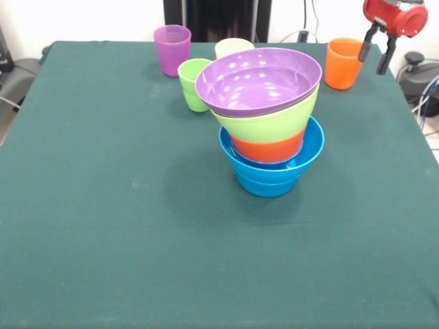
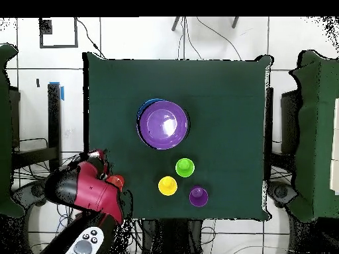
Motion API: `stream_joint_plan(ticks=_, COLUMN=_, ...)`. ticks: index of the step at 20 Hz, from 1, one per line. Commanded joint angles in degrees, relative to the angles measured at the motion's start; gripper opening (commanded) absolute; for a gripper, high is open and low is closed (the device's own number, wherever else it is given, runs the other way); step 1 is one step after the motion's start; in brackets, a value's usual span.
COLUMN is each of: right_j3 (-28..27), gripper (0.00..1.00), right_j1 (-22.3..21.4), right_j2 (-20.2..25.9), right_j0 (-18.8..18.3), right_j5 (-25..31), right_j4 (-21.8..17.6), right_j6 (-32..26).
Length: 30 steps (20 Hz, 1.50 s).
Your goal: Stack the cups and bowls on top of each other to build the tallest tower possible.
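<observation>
On the green table [image 1: 103,226], pretty much dead centre, the tower [image 1: 269,123] is sitting as one pile of bowls. From the bottom up it's going light blue bowl [image 1: 271,175], then an orange bowl [image 1: 269,147] nested inside it, then the lime green bowl [image 1: 271,122], and the big purple bowl [image 1: 259,80] is sitting on top, tilting a bit toward the front camera so you're looking into it. From the overhead view the purple one is covering nearly everything, with only a sliver of blue rim peeking out around it.

The cups are all standing upright on the table at the robot's side, none of them stacked. The purple cup [image 1: 172,49] is standing on its own, well apart from the pile. The green cup [image 1: 193,83] is sitting just beside the tower, partly hidden behind the purple bowl's rim. The yellow cup [image 1: 232,47] is poking out right behind that rim too. The orange cup [image 1: 343,63] is standing off by the table's corner.

The gripper [image 1: 377,57] is hanging in the air just beside the orange cup, over the table's edge. Its two dark fingers [image 1: 387,55] are pointing down with a clear gap between them, spread apart and gripping nothing. In the overhead view the red arm [image 2: 89,188] is reaching over that same corner, partly covering the orange cup.
</observation>
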Motion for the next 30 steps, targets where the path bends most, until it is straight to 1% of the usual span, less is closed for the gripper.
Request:
stream_joint_plan(ticks=1, right_j3=1.9, gripper=1.0, right_j1=1.2, right_j2=5.6, right_j0=-0.3, right_j5=-3.4, right_j4=-3.0, right_j6=6.7)
stream_joint_plan(ticks=5, right_j3=2.6, gripper=1.0, right_j1=2.2, right_j2=6.8, right_j0=0.5, right_j5=-4.6, right_j4=-1.7, right_j6=8.5)
stream_joint_plan(ticks=10, right_j3=4.0, gripper=1.0, right_j1=2.7, right_j2=9.6, right_j0=-0.6, right_j5=-6.4, right_j4=-1.7, right_j6=9.2)
stream_joint_plan(ticks=11, right_j3=4.7, gripper=1.0, right_j1=2.4, right_j2=11.1, right_j0=-1.7, right_j5=-7.1, right_j4=-1.9, right_j6=9.4)
stream_joint_plan(ticks=13, right_j3=5.4, gripper=1.0, right_j1=2.5, right_j2=12.4, right_j0=-2.4, right_j5=-7.9, right_j4=-2.0, right_j6=9.7)
stream_joint_plan(ticks=18, right_j3=7.4, gripper=1.0, right_j1=2.1, right_j2=14.1, right_j0=-2.3, right_j5=-8.2, right_j4=-1.5, right_j6=10.7)
stream_joint_plan(ticks=20, right_j3=8.7, gripper=1.0, right_j1=1.6, right_j2=15.2, right_j0=-3.0, right_j5=-8.6, right_j4=-1.7, right_j6=10.7)
stream_joint_plan(ticks=25, right_j3=11.2, gripper=1.0, right_j1=2.3, right_j2=18.9, right_j0=-5.9, right_j5=-13.1, right_j4=-4.1, right_j6=11.3)
stream_joint_plan(ticks=28, right_j3=13.1, gripper=1.0, right_j1=0.9, right_j2=19.8, right_j0=-6.8, right_j5=-13.6, right_j4=-4.8, right_j6=11.6)
stream_joint_plan(ticks=30, right_j3=14.2, gripper=1.0, right_j1=-1.0, right_j2=19.2, right_j0=-6.0, right_j5=-12.2, right_j4=-4.3, right_j6=11.6)
